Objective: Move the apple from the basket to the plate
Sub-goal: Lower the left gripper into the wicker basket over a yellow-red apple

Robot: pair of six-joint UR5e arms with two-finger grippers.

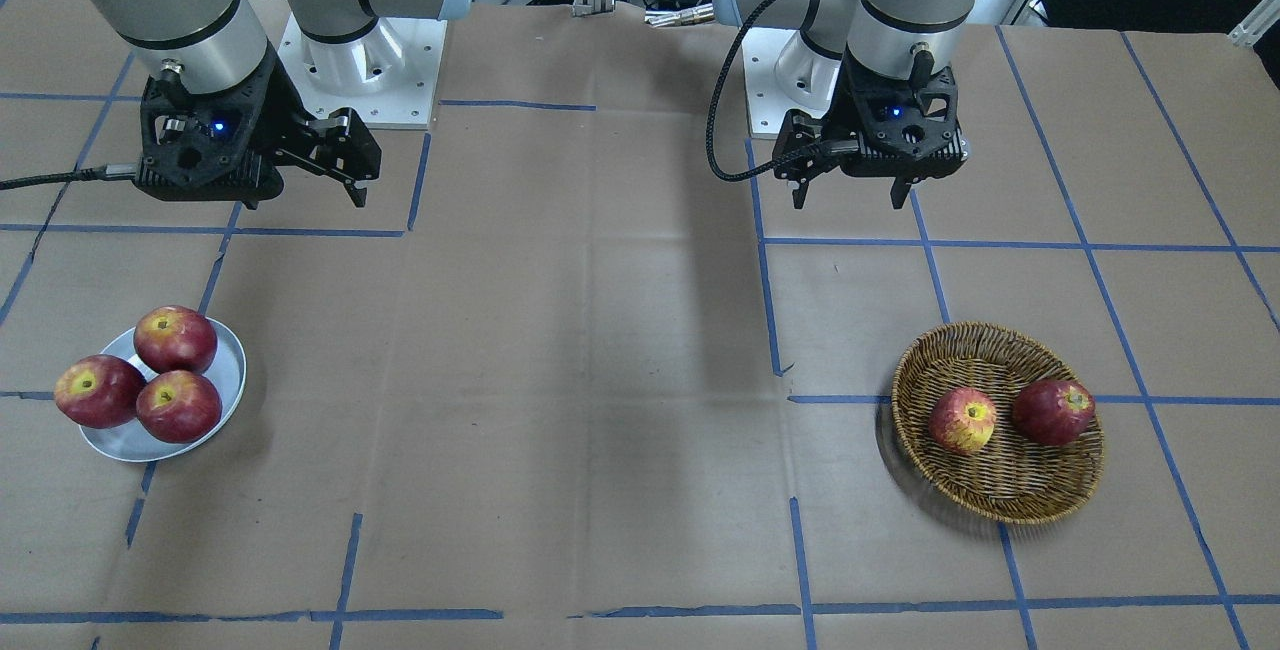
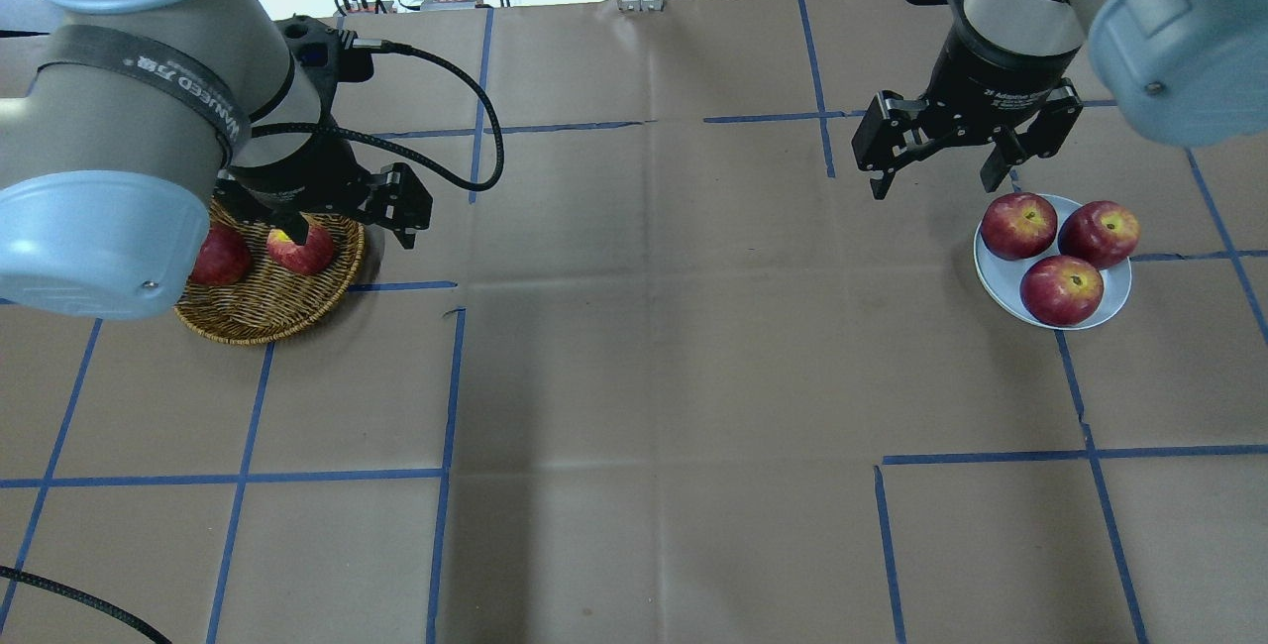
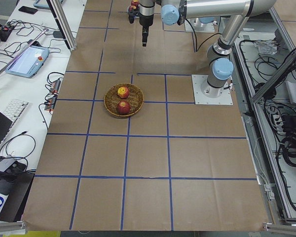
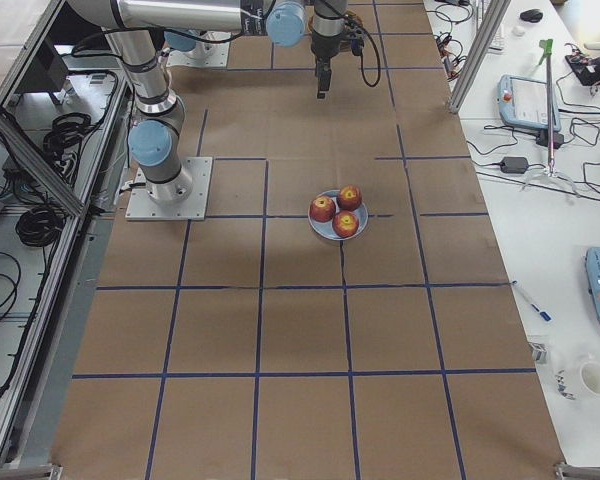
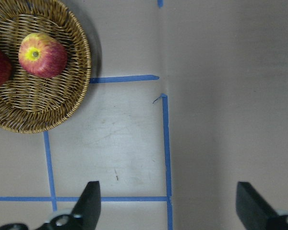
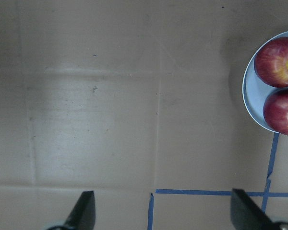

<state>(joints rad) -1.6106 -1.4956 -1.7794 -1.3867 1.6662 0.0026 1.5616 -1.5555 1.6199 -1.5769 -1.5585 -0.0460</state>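
The apple (image 1: 962, 420) is round and smooth-skinned, pale red streaked with yellow, and has a yellow top. It lies in the basket (image 1: 1040, 513), a shallow round bowl of tan woven wicker with a braided rim. A darker, deep-red apple (image 1: 1053, 411) lies just beside it in the same basket. The basket rests on the counter (image 1: 600, 380), which is covered in matte brown paper marked off by blue tape lines. Well apart, toward the other end of the counter, a smooth, pale grey-blue plate (image 1: 236, 368) carries three glossy red apples (image 1: 177, 406) packed close together. The left jaws hang above the counter near the basket, spread wide and holding nothing. The right jaws hang near the plate, also spread wide, empty and touching nothing.
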